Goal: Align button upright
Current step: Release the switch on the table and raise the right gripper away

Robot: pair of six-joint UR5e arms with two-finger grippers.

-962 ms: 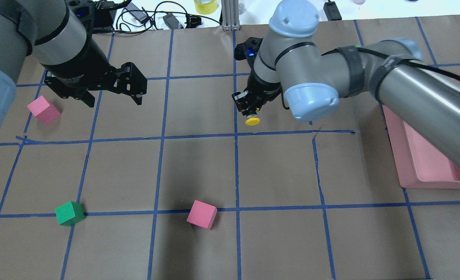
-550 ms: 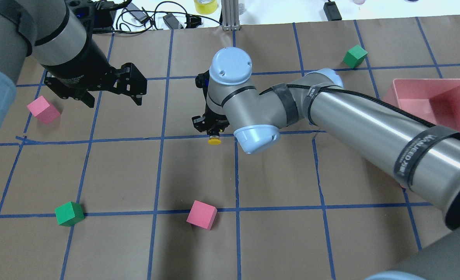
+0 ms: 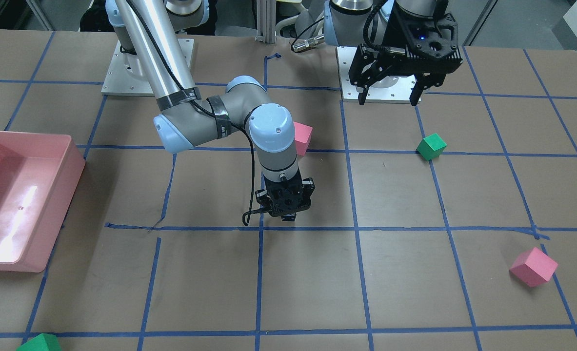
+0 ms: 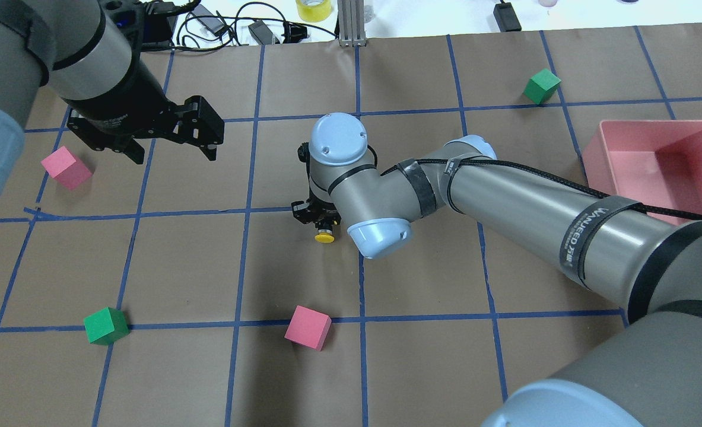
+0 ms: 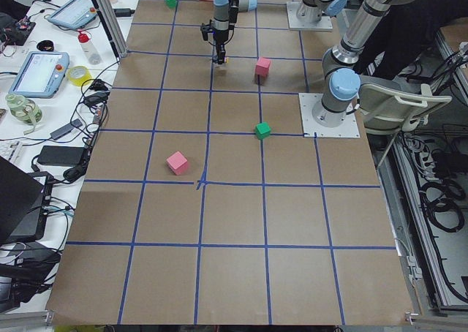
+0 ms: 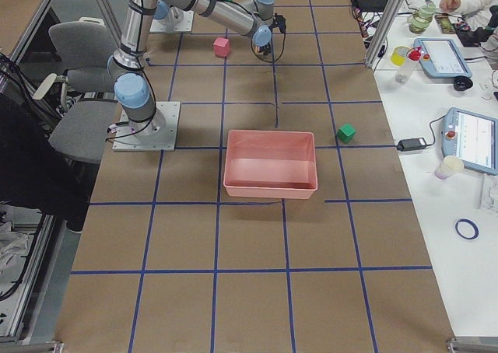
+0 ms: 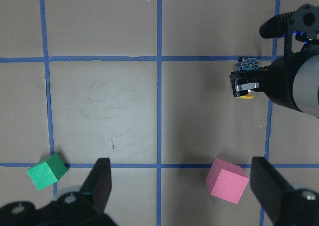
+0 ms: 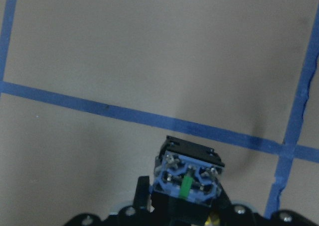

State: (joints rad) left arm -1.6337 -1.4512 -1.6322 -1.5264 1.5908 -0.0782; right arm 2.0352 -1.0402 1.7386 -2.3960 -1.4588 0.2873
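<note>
Yellow cap of the button point(image 4: 325, 238) shows just below the right gripper point(image 4: 321, 222), near the centre of the overhead frame. We note that this gripper is closed on the button's black body. The cap sticks out past the fingers toward the lower edge of that frame. The held button sits just under a horizontal blue tape line point(image 4: 149, 212) and left of a vertical one. In the right wrist view the button's base faces the camera at lower centre, with silver screws and a green tab. We cannot tell whether the button touches the brown paper table point(image 4: 422, 367).

The left gripper point(image 4: 174, 155) hangs at the upper left of the overhead frame. Its jaws are spread wide and hold nothing. It is well apart from the button.

One pink cube point(image 4: 66, 167) lies at the left edge, near the left gripper. A second pink cube point(image 4: 308, 327) lies at lower centre, below the button. A green cube point(image 4: 106, 325) sits at lower left, another green cube point(image 4: 542, 86) at upper right. A pink bin point(image 4: 659, 123) stands at the right edge.
</note>
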